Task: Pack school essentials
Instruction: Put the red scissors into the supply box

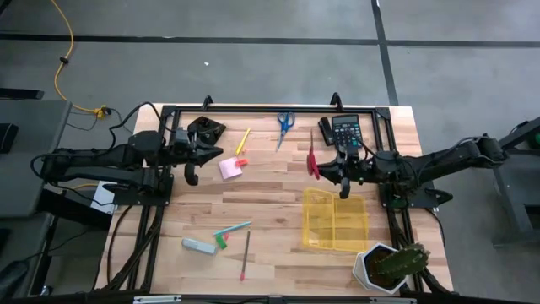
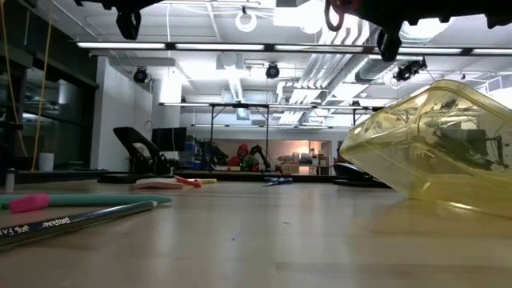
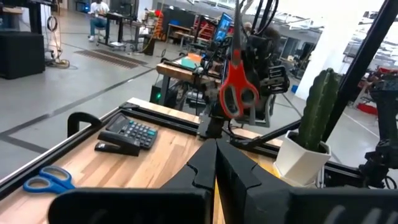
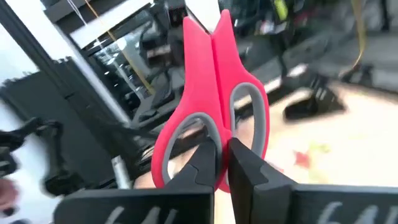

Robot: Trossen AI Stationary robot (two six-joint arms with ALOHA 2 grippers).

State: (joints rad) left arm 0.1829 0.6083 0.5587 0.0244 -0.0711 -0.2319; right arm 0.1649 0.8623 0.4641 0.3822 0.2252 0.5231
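My right gripper point(image 4: 222, 163) is shut on the red-handled scissors point(image 1: 313, 160), held up over the table's far right, beside the calculator point(image 1: 346, 131). My left gripper point(image 3: 216, 163) hangs shut with nothing in it over the table's left side, near the pink sticky-note pad point(image 1: 230, 168). The blue-handled scissors point(image 1: 285, 124) and the yellow marker point(image 1: 243, 141) lie flat near the far edge. A teal pen point(image 1: 232, 229), a green eraser point(image 1: 221, 242) and a thin reddish pencil point(image 1: 245, 256) lie flat near the front left. My right gripper pinches the red scissors between its two fingers where the two handle loops meet point(image 4: 219, 134), with a fingertip point(image 4: 206, 163) at each loop. The fingers come at it level, from the table's right. The scissors stand about upright, handles down and blades up, lifted clear of the table.
A clear yellow box point(image 1: 335, 221) lies on the table below the right gripper. A potted cactus point(image 1: 390, 265) stands at the front right corner. A black device point(image 1: 207, 132) sits at the far left and a pale flat piece point(image 1: 198, 246) near the eraser. A black frame rims the table.
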